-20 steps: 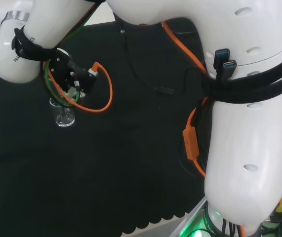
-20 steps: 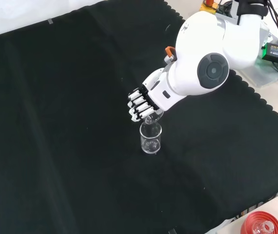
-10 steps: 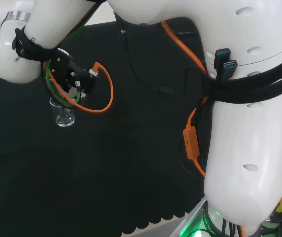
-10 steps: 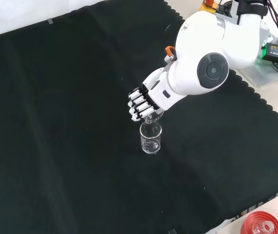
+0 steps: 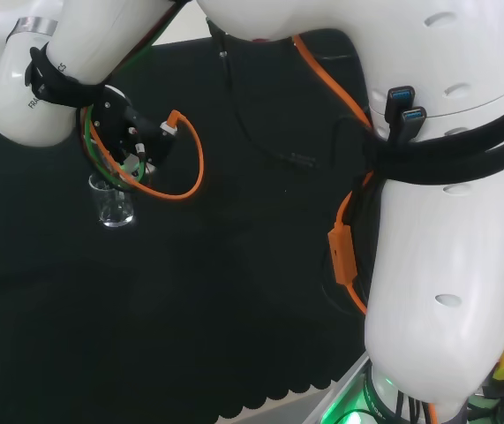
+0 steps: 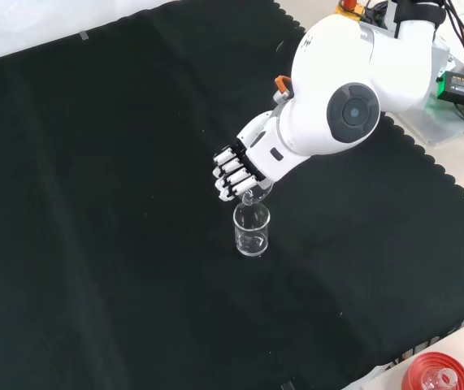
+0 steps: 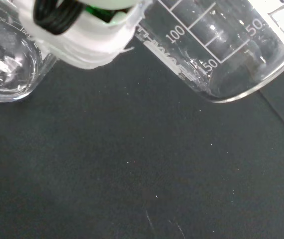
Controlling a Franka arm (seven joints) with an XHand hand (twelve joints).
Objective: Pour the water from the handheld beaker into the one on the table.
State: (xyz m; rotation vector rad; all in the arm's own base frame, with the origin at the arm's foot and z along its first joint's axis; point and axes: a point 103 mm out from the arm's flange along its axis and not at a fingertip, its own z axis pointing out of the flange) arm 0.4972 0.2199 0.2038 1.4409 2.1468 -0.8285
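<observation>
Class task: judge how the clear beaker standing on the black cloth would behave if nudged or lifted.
The standing beaker looks like thin clear glass, so probably rigid, fragile and slippery. It stands upright, taller than wide, on soft black cloth, so a sideways push may tip it.

Held beaker (image 6: 258, 192): in the front view mostly hidden behind the hand's (image 6: 233, 173) curled fingers; a sliver of clear rim shows. In the wrist view the picture's edge cuts off its upper part.
Standing beaker (image 6: 252, 230): its water level is too faint to tell in the front view.
Hand in head view: covered by the arm's white link (image 5: 48, 71) and the orange cable (image 5: 187, 159).
Red stand (image 6: 436, 374): cut off near the desk's (image 6: 93, 203) edge; the glass on it is too small to make out.
</observation>
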